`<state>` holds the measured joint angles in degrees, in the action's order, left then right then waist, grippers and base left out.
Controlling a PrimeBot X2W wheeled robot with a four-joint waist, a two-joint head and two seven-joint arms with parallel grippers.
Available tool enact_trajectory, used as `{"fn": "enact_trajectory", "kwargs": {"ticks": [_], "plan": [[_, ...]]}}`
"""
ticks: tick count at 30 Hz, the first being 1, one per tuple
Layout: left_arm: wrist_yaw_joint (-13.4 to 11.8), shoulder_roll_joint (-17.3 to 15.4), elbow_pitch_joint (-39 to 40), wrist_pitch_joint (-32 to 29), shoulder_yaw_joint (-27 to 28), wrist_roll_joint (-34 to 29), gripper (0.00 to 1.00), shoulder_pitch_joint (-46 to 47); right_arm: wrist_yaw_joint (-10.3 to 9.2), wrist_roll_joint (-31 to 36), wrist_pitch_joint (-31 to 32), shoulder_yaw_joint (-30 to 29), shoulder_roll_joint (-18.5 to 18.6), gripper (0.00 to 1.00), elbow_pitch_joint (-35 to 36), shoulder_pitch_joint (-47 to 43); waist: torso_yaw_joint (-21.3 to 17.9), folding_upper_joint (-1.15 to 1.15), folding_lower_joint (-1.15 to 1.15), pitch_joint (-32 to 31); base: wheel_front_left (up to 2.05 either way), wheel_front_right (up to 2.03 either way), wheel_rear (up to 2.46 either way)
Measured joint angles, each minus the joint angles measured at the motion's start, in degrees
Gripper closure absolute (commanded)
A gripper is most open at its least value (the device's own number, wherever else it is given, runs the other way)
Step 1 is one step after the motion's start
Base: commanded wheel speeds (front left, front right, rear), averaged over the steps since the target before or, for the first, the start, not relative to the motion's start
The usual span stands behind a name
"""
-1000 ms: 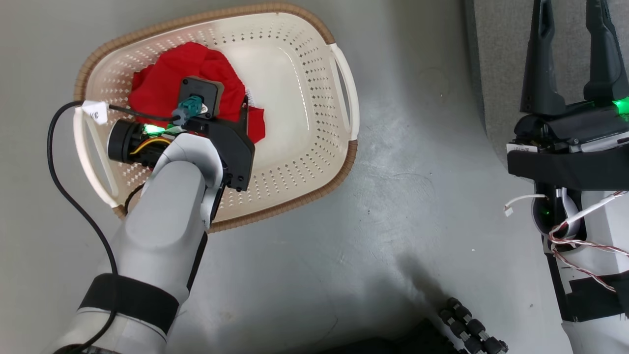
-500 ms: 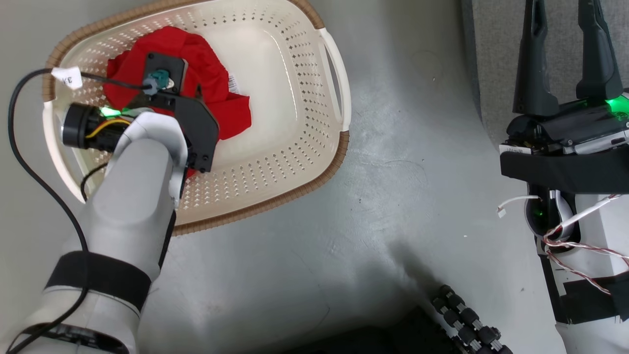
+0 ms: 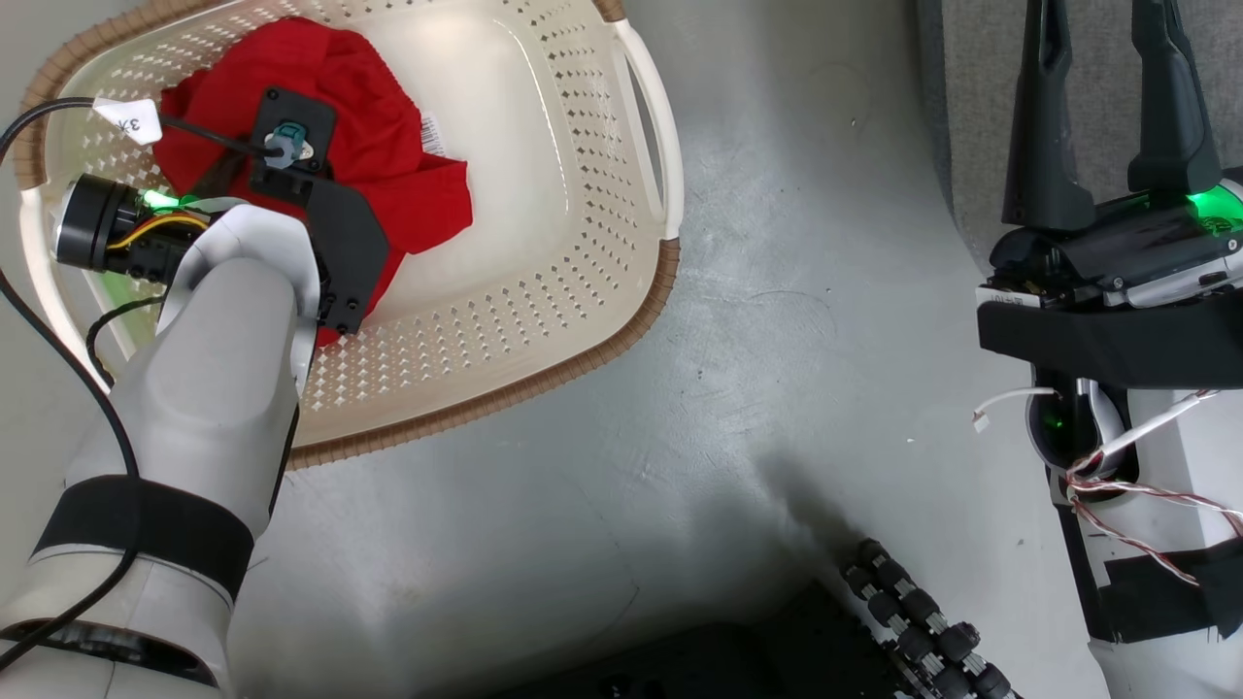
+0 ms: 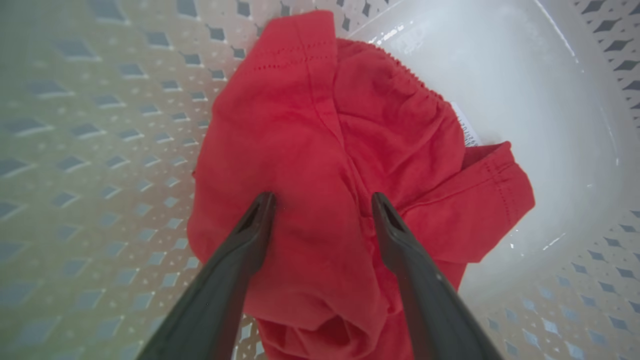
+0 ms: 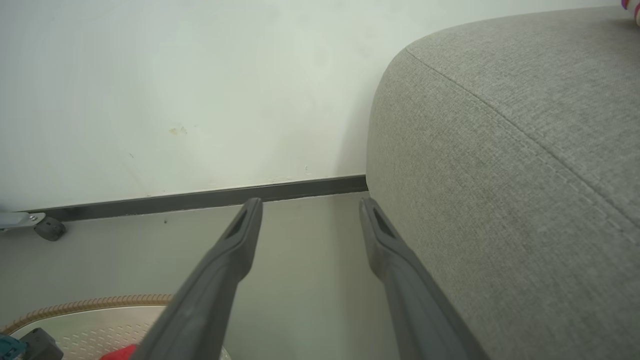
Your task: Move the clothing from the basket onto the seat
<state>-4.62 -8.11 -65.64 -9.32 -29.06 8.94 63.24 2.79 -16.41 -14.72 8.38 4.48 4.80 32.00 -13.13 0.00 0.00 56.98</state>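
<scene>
Two large things frame your work. One is the light-grey fabric-upholstered sofa seat (image 5: 500, 150), with its rounded edge and stitched seam, on your right. The other is the smooth grey floor (image 3: 728, 437) that carries everything else. Behind both stands a pale wall (image 5: 175, 75) with a dark skirting strip (image 5: 200, 197) along its foot.

On that floor, to your left and apart from the seat, sits the cream-white perforated plastic laundry basket (image 3: 583, 291). It has a brown woven-look rim and a pale side handle facing the sofa. All the clothing you can see, a crumpled heap of plain red fabric (image 4: 310, 140) with stitched hems, lies on the basket's bottom, toward the side away from the sofa.

Your left arm's pale forearm (image 3: 214, 388) reaches down into the basket over that heap. Your left pincer (image 4: 322, 196) stands wide, its two long dark fingers astride a fold in the middle of the red fabric, with nothing clamped between them. The tips seem to rest on the cloth, though the wrist view does not let you be sure they touch.

Your right pincer (image 5: 310, 202) is likewise spread wide and holds nothing. It points toward the wall, just beside the seat's rounded edge, over bare floor and well apart from the basket.

A small white printed label (image 4: 465, 130) peeks out at the red fabric's edge, on the basket's smooth bottom.
</scene>
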Motion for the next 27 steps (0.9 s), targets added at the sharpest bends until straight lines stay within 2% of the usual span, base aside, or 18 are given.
{"fn": "enact_trajectory", "kwargs": {"ticks": [12, 14, 15, 27], "plan": [[-0.18, -1.46, -1.68, 0.01, -2.56, -2.58, 0.02, 1.93, 0.01, -0.10, 0.00, 1.35, -0.77, 0.00, 0.79, 0.22, -1.34, 0.00, 0.00, 2.05, 0.00, 0.00, 0.00], [-0.18, -1.48, -1.91, 0.08, -2.74, -2.60, 0.95, 2.08, 0.01, -0.12, 0.00, 1.27, -0.83, 0.00, 0.74, 0.22, -1.68, 0.00, 0.00, 2.34, 0.00, 0.00, 0.00], [-0.18, -1.38, -2.03, 0.10, -2.80, -2.69, 1.00, 2.08, 0.01, -0.12, 0.00, 1.21, -0.83, 0.00, 0.73, 0.22, -1.82, 0.00, 0.00, 2.43, 0.00, 0.00, 0.00], [0.16, 1.24, -2.91, 4.52, -2.99, -2.77, 1.00, 1.58, 0.23, -0.37, 0.00, 0.18, -0.99, 0.00, -2.76, 1.53, -1.85, 0.00, 0.00, -0.23, 0.00, 0.00, 0.00]]}}
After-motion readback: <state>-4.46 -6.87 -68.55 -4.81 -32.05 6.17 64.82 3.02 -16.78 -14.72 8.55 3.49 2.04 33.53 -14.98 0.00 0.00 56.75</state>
